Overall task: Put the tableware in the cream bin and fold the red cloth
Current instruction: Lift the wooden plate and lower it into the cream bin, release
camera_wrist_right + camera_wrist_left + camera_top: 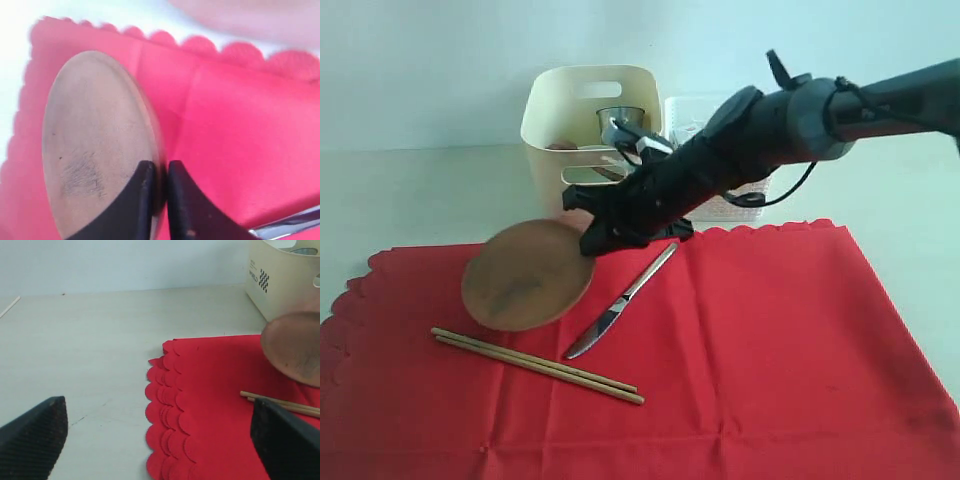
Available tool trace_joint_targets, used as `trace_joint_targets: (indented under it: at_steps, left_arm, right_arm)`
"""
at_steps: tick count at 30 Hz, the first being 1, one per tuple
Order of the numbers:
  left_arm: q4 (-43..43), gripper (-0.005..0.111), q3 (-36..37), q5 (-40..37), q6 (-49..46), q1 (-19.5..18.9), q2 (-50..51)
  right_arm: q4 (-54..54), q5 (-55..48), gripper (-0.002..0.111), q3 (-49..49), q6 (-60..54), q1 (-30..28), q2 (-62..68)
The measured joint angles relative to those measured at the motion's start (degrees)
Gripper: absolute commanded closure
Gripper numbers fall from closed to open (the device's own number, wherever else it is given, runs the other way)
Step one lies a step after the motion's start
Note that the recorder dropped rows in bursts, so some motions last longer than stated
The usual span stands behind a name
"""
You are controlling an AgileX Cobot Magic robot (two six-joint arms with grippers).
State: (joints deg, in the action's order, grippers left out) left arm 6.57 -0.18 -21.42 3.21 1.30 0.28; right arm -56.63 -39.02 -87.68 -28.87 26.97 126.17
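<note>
My right gripper is shut on the rim of the round brown plate, which tilts up off the red cloth. A slim metal knife and a pair of wooden chopsticks lie on the cloth. Behind the arm stands the cream bin, with a steel cup inside. My left gripper is open over the cloth's scalloped left edge, holding nothing. The plate also shows in the left wrist view.
A white perforated basket stands right of the cream bin, mostly hidden by the right arm. Pale tabletop surrounds the cloth on the left and at the back.
</note>
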Motion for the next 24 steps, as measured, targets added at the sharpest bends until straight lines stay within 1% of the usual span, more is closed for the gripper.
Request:
trace_joint_targets:
  at_steps: [7, 13, 19, 24]
  left_arm:
    - [0.0, 0.013, 0.0, 0.0, 0.0, 0.0, 0.0]
    - [0.0, 0.013, 0.0, 0.0, 0.0, 0.0, 0.0]
    - [0.0, 0.013, 0.0, 0.0, 0.0, 0.0, 0.0]
    - [0.0, 0.013, 0.0, 0.0, 0.0, 0.0, 0.0]
  right_arm:
    - [0.68, -0.59, 0.108, 0.0, -0.1, 0.0, -8.9]
    - [3.65, -0.16, 0.108, -1.16, 0.58, -0.91, -15.95]
    - [11.66, -0.04, 0.108, -8.71, 8.07, -3.69, -16.77]
    - [17.09, -0.04, 0.108, -16.39, 13.33, -7.07, -14.11]
